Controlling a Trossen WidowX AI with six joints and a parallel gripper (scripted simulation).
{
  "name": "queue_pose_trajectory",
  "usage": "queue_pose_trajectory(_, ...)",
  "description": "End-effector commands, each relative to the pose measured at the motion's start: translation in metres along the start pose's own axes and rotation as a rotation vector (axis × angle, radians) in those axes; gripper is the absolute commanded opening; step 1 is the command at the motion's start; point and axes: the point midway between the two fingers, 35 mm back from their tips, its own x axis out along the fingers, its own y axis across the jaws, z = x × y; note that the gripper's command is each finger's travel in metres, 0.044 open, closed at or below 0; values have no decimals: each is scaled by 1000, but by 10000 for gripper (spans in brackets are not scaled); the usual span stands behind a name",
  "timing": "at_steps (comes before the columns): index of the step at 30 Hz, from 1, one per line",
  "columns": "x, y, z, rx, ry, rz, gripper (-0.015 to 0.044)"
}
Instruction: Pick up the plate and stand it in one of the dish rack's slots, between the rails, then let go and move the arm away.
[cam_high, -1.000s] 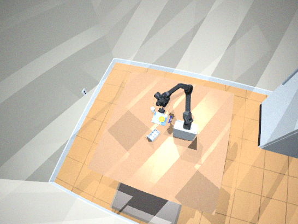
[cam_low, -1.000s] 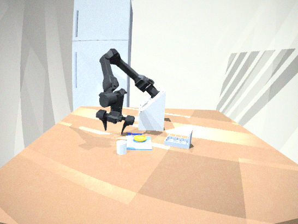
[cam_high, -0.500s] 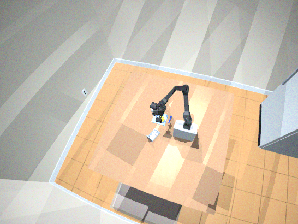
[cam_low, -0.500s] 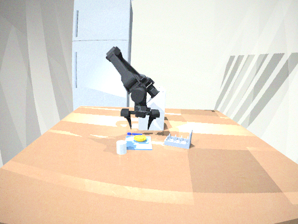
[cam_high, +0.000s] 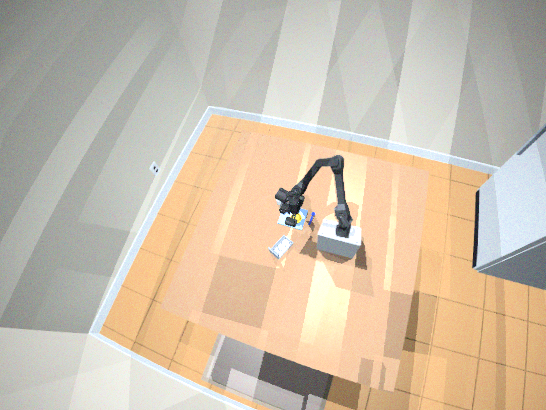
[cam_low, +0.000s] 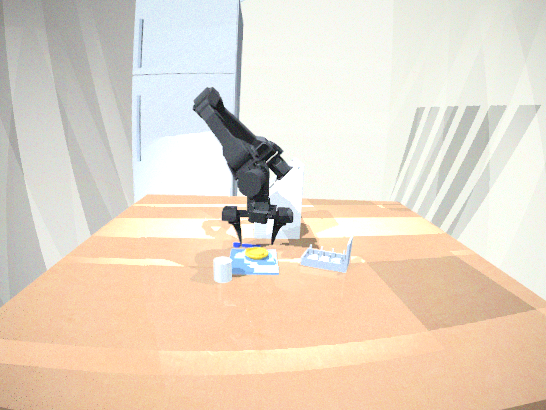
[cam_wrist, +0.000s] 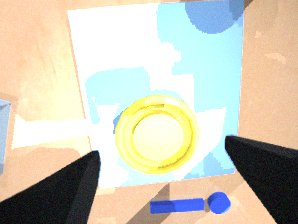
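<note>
A yellow round plate (cam_high: 298, 218) (cam_low: 256, 253) (cam_wrist: 158, 135) lies flat on a blue and white mat. The gripper (cam_low: 257, 244) (cam_wrist: 162, 146) points down and is open, with nothing between its fingers. Its fingertips stand above the plate, one to each side of it in the wrist view. The light blue dish rack (cam_low: 322, 266) (cam_wrist: 3, 135) stands apart from the mat, to its right in the exterior view; its slots are empty. Only a bit of the rack shows at the left edge of the wrist view.
The blue and white mat (cam_low: 270, 271) (cam_wrist: 217, 75) lies on the wooden table (cam_low: 250, 320). A white cup (cam_low: 222, 270) stands at the mat's front left corner in the exterior view. A blue bar-shaped thing with a round end (cam_high: 312, 217) (cam_wrist: 218, 202) lies beside the mat.
</note>
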Motion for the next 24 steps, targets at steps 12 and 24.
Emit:
queue_pose_trajectory(12,25,1,-2,-6,4,1,400)
queue_pose_trajectory(24,37,1,-3,-6,5,-1,380)
